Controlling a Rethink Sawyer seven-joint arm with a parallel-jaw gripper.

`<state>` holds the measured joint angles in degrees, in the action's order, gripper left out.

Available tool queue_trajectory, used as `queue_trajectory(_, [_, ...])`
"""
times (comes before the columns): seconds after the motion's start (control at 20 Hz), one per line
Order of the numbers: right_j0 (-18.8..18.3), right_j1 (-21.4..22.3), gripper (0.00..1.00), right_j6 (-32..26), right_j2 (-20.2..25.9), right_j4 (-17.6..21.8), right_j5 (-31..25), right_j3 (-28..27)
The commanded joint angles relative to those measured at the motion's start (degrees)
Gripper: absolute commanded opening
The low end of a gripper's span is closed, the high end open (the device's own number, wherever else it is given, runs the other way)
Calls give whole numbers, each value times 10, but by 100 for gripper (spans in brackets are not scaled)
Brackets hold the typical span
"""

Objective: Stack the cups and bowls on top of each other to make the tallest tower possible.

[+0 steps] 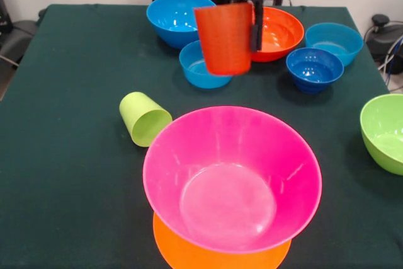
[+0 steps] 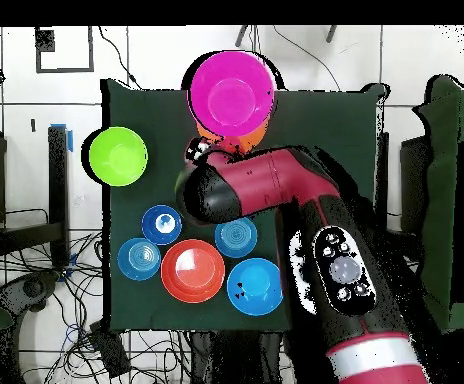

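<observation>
A: Across the bench (image 1: 69, 174) from the front camera: end effector (image 1: 252, 20) high just beyond the pink bowl, clamped on the rim of the orange cup (image 1: 223, 39); cup hangs mouth-up, clear of everything, presumably lifted for carrying to the tower (image 1: 230, 184).

B: Tower state?

A: Pink bowl (image 1: 232, 177) upright on the light-orange bowl (image 1: 189, 253), whose edge alone shows beneath; wide base, sensible for height; near edge of bench. Green cup (image 1: 143, 118) on its side just beside the pink bowl, mouth toward camera; not stacked.

B: Count?

A: Two cups; loose bowls: four blue at the back, one red-orange bowl (image 1: 280, 33), one lime-green bowl (image 1: 384, 131) at the picture's right; eight bowls with the tower's two.

B: Overhead?

A: Arm (image 2: 276, 185) covers the orange cup and the end effector; pink bowl (image 2: 231, 88) at top, lime-green bowl (image 2: 117, 156) apart, red-orange bowl (image 2: 192, 270) among four blue ones.
</observation>
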<state>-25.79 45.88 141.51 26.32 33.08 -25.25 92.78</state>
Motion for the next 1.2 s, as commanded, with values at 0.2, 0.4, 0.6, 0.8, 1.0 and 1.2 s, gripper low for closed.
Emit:
queue_trajectory(0.2, [50,-165,0,-128,-5,92,-83,-189])
queue_trajectory(0.4, [41,-199,0,-172,19,73,-133,-244])
queue_trajectory(0.6, [38,-230,0,-191,30,73,-145,-289])
queue_trajectory(0.8, [37,-239,0,-193,36,68,-145,-301])
queue_trajectory(1.0, [39,-244,0,-197,41,55,-161,-310])
queue_trajectory(1.2, [55,-254,0,-174,23,59,-157,-308])
